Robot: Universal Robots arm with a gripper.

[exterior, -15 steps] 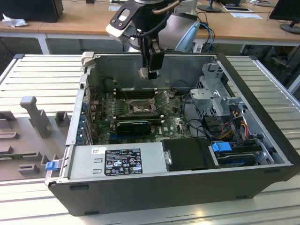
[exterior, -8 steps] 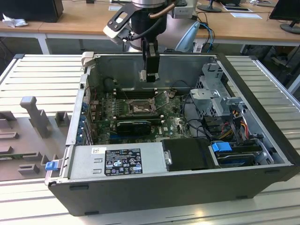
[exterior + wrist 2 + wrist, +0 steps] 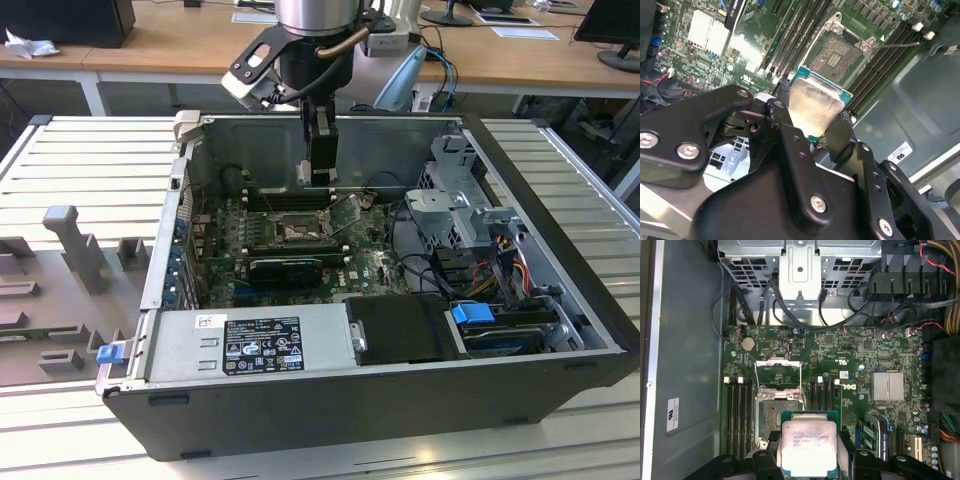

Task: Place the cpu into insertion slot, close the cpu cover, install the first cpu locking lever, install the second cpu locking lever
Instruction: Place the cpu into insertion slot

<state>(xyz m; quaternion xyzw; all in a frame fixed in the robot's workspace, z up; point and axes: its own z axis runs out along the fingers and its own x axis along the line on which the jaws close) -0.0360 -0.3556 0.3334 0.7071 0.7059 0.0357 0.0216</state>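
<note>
First wrist view: we hold the cpu [image 3: 808, 445] over the motherboard [image 3: 850, 355].
Our gripper [image 3: 809, 462] is clamped on its edges; the insertion slot [image 3: 776, 415] near it lies bare and the cpu cover [image 3: 778, 372] is raised, so every step remains.

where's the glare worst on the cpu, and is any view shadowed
Second wrist view: strong glare whitens the cpu top, and a heatsink also blows out. First wrist view: the cpu is also whitened by strong glare. Exterior view: the board lies in the case's shade, darker than the ribbed table.
</note>
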